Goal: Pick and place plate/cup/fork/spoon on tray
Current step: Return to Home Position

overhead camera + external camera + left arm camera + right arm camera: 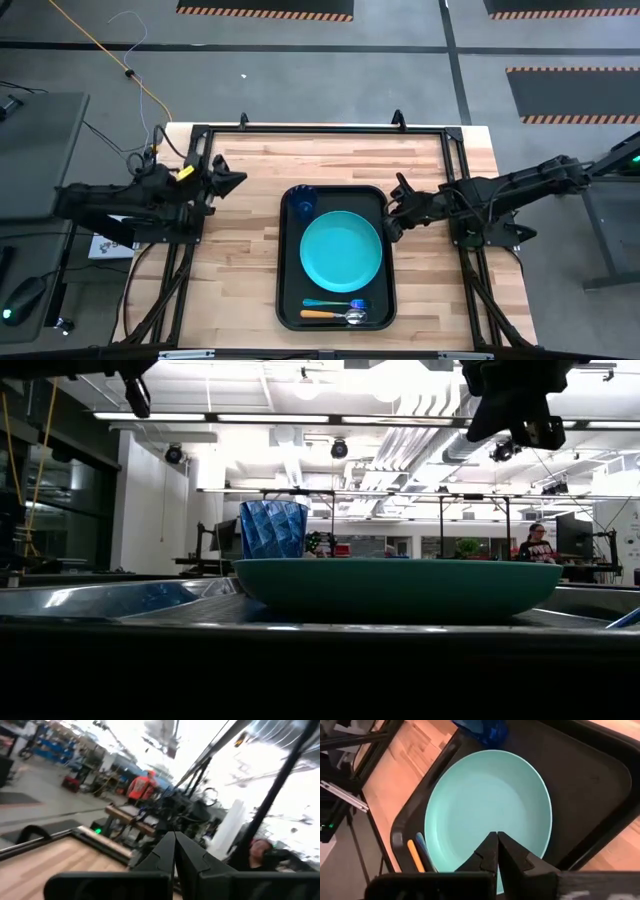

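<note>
- Note the right gripper (497, 836): fingers pressed together, holding nothing, raised above the right rim of the tray (283, 260), toward its far half
- Note the left gripper (174, 836): fingers likewise closed and empty, still moving, well left of the tray, over the left side of the table (250, 290)
- Confirm the load on the tray: plate (341, 250) in the middle, cup (304, 205) upright in the far left corner, fork (325, 302) and spoon (335, 315) side by side along the near rim
- Guard against a clip of the right rim; likely cause, a retreat with too little height; likely result, a shift of the whole tray
- Guard against a sweep across the plate; likely cause, a leftward swing before withdrawal; likely result, cup tipped or cutlery scattered
- Treat the placing as complete, with only the return of the arms left to do
</note>
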Controlling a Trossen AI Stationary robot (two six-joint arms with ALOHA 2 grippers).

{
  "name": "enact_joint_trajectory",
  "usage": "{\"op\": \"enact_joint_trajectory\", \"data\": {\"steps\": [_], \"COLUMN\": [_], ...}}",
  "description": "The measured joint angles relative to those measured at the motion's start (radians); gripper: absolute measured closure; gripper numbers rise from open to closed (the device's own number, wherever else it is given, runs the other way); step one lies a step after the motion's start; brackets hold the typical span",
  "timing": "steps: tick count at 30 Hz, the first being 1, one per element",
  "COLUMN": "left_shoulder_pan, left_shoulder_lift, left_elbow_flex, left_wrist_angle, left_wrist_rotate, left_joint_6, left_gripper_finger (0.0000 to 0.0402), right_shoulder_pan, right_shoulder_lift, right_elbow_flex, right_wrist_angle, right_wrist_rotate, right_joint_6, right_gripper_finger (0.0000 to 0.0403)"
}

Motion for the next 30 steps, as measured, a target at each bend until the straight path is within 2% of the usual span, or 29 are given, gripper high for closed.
{"op": "enact_joint_trajectory", "data": {"steps": [3,7,12,20,22,25,27,30], "left_shoulder_pan": [-0.072,-0.124,-0.127,-0.127,-0.127,-0.123,-0.111,-0.09], "left_shoulder_lift": [-0.008,-0.015,-0.069,-0.234,-0.28,-0.357,-0.361,-0.361], "left_elbow_flex": [-0.059,-0.11,-0.181,-0.312,-0.331,-0.331,-0.327,-0.324], "left_wrist_angle": [0.075,0.08,0.092,0.144,0.103,-0.043,-0.122,-0.18], "left_wrist_rotate": [-0.05,-0.065,-0.042,-0.042,-0.042,-0.052,-0.054,0.013], "left_joint_6": [0.023,0.045,0.043,0.003,0.003,0.017,0.018,0.019], "left_gripper_finger": [0.0401,0.0401,0.0401,0.0401,0.0401,0.0401,0.0401,0.0401], "right_shoulder_pan": [-0.008,-0.012,-0.012,-0.012,-0.012,-0.012,-0.012,-0.012], "right_shoulder_lift": [0.0,0.0,0.0,0.0,0.0,0.0,0.0,0.0], "right_elbow_flex": [0.0,0.0,0.0,0.0,0.0,0.0,0.0,0.0], "right_wrist_angle": [0.007,0.027,0.066,0.086,0.093,0.104,0.105,0.113], "right_wrist_rotate": [-0.009,-0.023,-0.034,-0.033,-0.033,-0.033,-0.033,-0.035], "right_joint_6": [-0.002,-0.005,-0.012,0.007,0.015,0.021,0.035,0.036], "right_gripper_finger": [0.0403,0.0403,0.0403,0.0403,0.0403,0.0403,0.0403,0.0403]}}
